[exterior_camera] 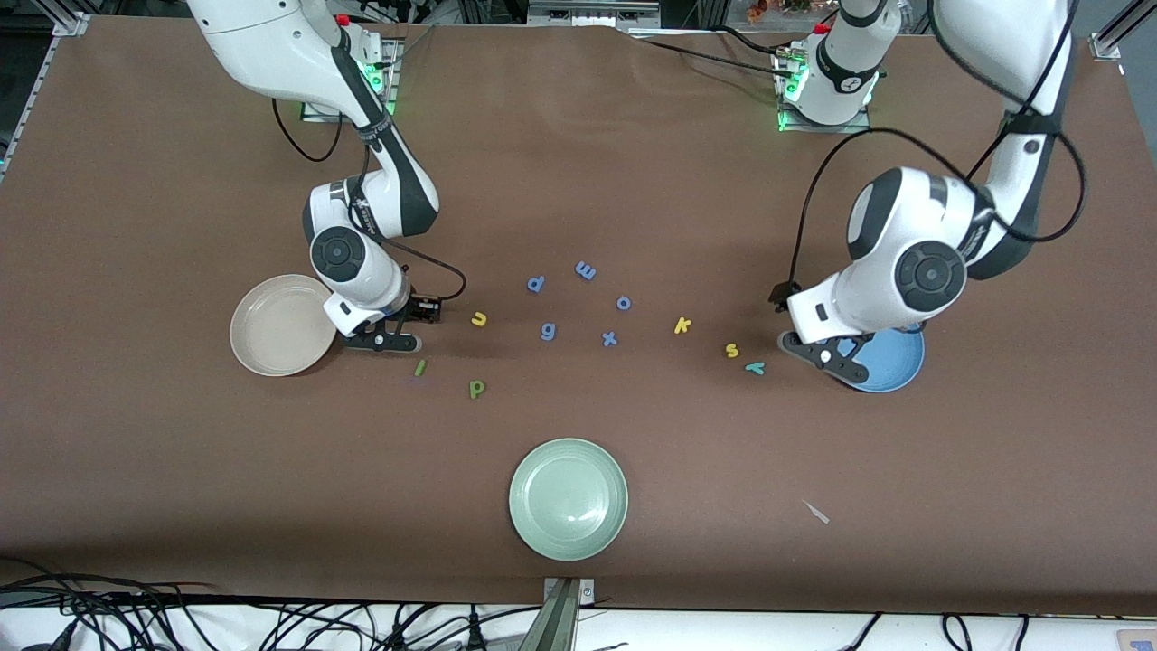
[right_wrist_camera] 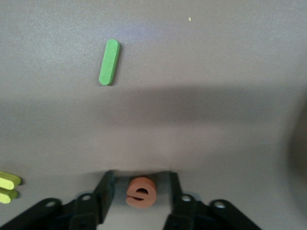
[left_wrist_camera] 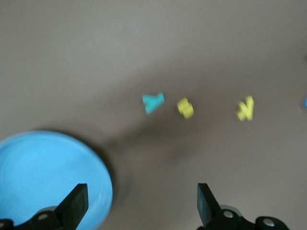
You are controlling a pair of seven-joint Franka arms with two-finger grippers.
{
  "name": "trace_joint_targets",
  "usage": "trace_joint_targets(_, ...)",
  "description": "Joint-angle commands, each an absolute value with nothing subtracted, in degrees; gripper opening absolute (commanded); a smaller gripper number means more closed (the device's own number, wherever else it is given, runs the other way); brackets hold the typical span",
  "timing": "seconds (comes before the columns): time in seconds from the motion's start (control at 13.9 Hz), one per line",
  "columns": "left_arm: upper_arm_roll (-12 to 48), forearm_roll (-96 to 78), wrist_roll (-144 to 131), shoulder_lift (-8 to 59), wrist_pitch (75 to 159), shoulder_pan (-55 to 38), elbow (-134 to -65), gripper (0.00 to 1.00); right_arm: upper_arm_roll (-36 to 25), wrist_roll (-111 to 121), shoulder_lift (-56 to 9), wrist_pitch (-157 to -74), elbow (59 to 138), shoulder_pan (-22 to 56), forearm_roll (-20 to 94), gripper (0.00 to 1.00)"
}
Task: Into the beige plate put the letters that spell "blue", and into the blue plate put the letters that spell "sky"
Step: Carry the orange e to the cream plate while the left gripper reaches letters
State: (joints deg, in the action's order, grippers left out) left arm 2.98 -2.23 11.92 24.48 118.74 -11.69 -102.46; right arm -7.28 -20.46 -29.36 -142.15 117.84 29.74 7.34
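Your right gripper [right_wrist_camera: 141,191] is down at the desk [exterior_camera: 578,136], just beside the beige plate [exterior_camera: 271,339], and the orange e [right_wrist_camera: 141,192] lies flat exactly between its jaws. The jaws stand one on each side of the e with a thin gap to each; they are not yet pressing it, as far as you can see. So there is no sideways correction to make: the e is centred and the squeeze goes across its width.

The other "blue" letters are close to this arm: the green l [exterior_camera: 419,367] is near the gripper and nearer to the front camera, its long axis a bit tilted; the green b [exterior_camera: 477,389] is nearer to the camera again; the yellow u [exterior_camera: 479,318] is beside the gripper, toward the desk's centre.

The left gripper [left_wrist_camera: 139,203] is moving with jaws wide open and empty, partly over the rim of the blue plate [exterior_camera: 895,371]. The teal y [exterior_camera: 755,367], yellow s [exterior_camera: 731,350] and yellow k [exterior_camera: 682,325] lie in a row beside the plate, y closest, k most away. For the "sky" letters the left arm is clearly the nearer one.

Both plates are without letters, I think.
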Motion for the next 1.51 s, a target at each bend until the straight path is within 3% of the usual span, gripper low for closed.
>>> trace_joint_targets(0.0,2.4,-3.4,11.8,30.4,125.9,-12.5,-100.5,1.00,-6.9,-20.0,-29.4,-143.3,118.4,29.5,8.3,0.33)
trace_joint_targets(0.14,2.4,-3.5,11.9,32.9,130.5,-12.5,-100.4,1.00,-6.9,-19.9,-29.4,-143.1,118.3,29.4,8.3,0.17)
trace_joint_targets(0.43,2.4,-5.5,11.8,36.9,137.5,-14.0,-100.6,1.00,-6.6,-19.7,-28.9,-137.9,115.3,29.0,8.3,0.05)
trace_joint_targets(0.58,2.3,-5.5,11.8,37.6,137.6,-14.3,-100.8,0.97,-7.1,-19.1,-28.0,-127.5,110.3,27.7,8.3,0.05)
trace_joint_targets(0.86,2.3,-5.4,11.9,39.1,140.4,-14.4,-101.5,0.92,-14.9,-4.2,-23.3,-121.2,111.2,26.5,8.6,0.05)
trace_joint_targets(1.22,2.3,-4.9,12.7,38.9,140.4,-14.0,-104.7,0.94,-25.0,12.3,-23.5,-122.9,115.5,25.9,8.7,0.06)
trace_joint_targets(1.37,2.3,-4.8,12.7,38.2,140.1,-14.1,-105.8,0.94,-24.9,12.2,-25.0,-123.1,115.9,24.7,8.8,0.13)
trace_joint_targets(1.44,2.3,-4.8,12.7,38.1,140.0,-14.0,-106.2,0.94,-25.0,12.1,-25.3,-123.0,115.8,24.6,10.2,0.63)
